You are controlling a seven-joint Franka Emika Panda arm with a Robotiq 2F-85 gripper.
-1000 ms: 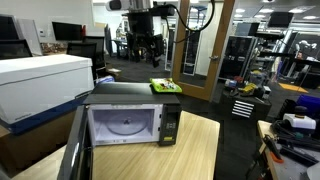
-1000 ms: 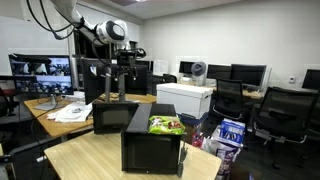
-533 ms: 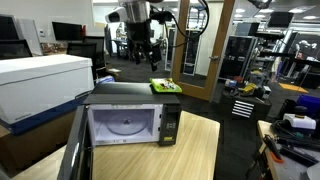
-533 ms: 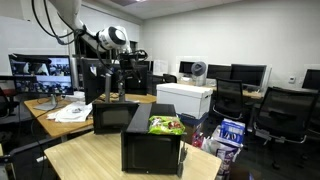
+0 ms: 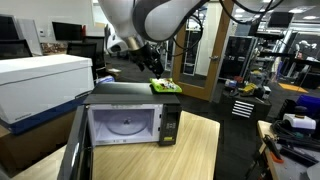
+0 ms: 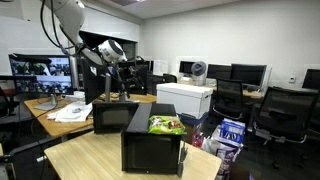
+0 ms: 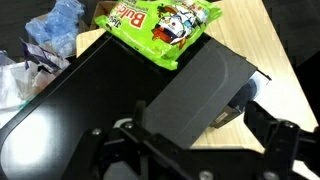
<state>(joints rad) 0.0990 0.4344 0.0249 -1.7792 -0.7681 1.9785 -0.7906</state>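
- Closest, the wrist view shows the gripper (image 7: 187, 152), jaws wide apart and empty, over the black top of the microwave (image 7: 90, 100).
- Beyond it, a green snack bag (image 7: 160, 30) lies at that top's edge.
- Only an exterior view shows the glass plate (image 5: 125, 127) inside.

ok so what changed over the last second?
The gripper came down from high above the microwave and tilted. It now hangs low over the microwave's top, close to the green snack bag lying there. The jaws stayed open, and nothing was gripped or let go. The bag, the microwave and its open door have not moved.
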